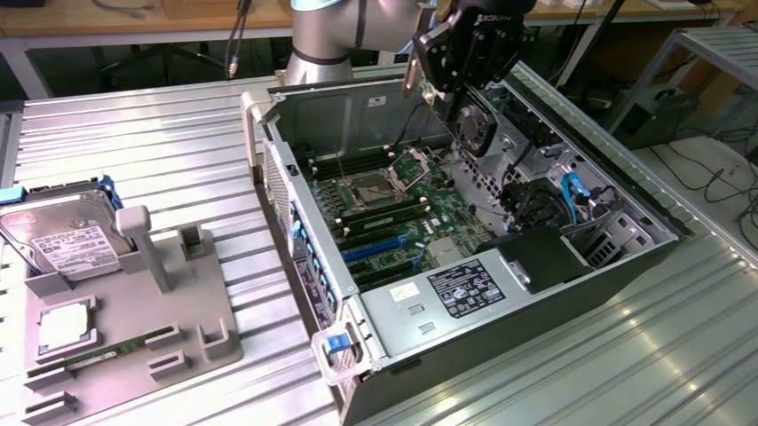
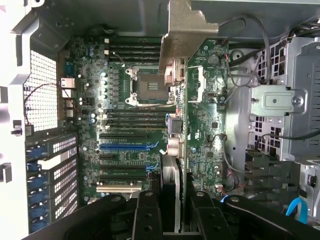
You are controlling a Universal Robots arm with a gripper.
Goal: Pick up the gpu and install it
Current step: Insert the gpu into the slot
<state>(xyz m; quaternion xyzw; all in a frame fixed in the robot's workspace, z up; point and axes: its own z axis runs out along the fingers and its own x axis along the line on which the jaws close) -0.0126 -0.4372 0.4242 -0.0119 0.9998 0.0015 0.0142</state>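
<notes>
Ribbed silver metal tabletop point(image 1: 142, 133) all around, and lying open on it is the big black-and-grey steel computer case point(image 1: 533, 355), side panel off, green motherboard point(image 1: 445, 226) on show. Above the case's far end hangs the black gripper point(image 1: 460, 89), and it has the gpu point(image 1: 477, 126): a thin flat card, black face with a round fan, silver-cream metal bracket at one end. The card is pinched between the black fingers point(image 2: 147, 215) and carried on edge, raised above the board.

From the wrist camera we look straight along that edge, a finger on either side and the bracket at the end away from them. It sits over the motherboard, just beside the square silver processor socket point(image 2: 147, 85). The long blue expansion slots point(image 2: 125, 146) lie off to one side of the card, not beneath it.

Over at the exterior view's left, a grey plastic tray point(image 1: 177, 302) props up a silver hard drive with a white label point(image 1: 53, 235).
</notes>
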